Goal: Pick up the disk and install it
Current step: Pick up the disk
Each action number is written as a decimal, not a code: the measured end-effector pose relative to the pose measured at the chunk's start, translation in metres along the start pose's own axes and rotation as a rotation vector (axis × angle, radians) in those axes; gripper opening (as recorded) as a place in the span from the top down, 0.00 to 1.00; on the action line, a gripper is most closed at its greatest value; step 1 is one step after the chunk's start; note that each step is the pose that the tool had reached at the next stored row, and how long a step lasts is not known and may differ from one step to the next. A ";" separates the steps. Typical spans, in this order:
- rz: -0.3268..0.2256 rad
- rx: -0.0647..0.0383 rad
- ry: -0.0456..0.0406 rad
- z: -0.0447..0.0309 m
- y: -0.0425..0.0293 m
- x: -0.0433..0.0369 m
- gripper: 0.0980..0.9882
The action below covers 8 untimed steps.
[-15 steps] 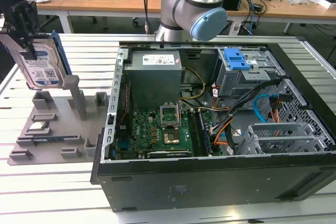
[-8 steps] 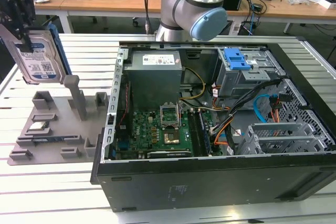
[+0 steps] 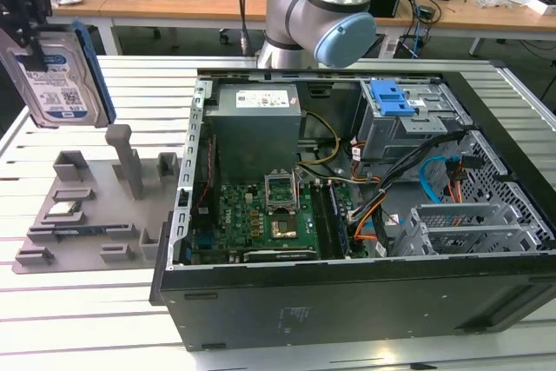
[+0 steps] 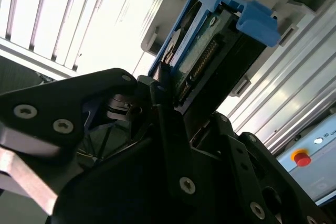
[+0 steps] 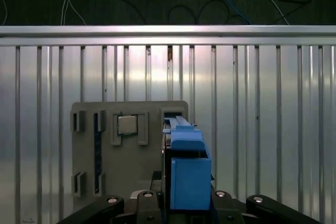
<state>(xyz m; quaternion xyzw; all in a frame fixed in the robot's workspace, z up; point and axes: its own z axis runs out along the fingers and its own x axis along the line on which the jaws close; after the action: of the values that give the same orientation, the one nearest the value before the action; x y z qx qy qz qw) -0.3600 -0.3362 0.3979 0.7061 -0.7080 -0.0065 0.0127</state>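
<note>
**Disk lifted off the fixture, not yet in the case**

The gripper is clamped on the upper end of the disk. The disk hangs in the air above the grey parts fixture at the exterior view's left, well apart from the open computer case. The pick-up looks done. The whole install is left, judging by the disk being outside the case and far from its drive cage. The disk hangs on edge with its long axis near vertical and slightly tilted. Its labelled face is toward the exterior camera and its blue bracket runs along the side at the exterior view's right. In the first wrist view the free end points down toward the fixture, near the square chip.
</note>
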 end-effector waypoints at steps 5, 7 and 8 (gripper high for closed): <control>0.000 0.000 0.0001 -0.0123 0.0003 0.0001 0.70; 0.000 0.000 0.0000 -0.0188 0.0005 0.0002 0.70; 0.000 0.000 0.0000 -0.0213 0.0006 0.0002 0.70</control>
<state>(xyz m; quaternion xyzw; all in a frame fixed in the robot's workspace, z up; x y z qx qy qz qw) -0.3600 -0.3362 0.4193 0.7061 -0.7080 -0.0066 0.0127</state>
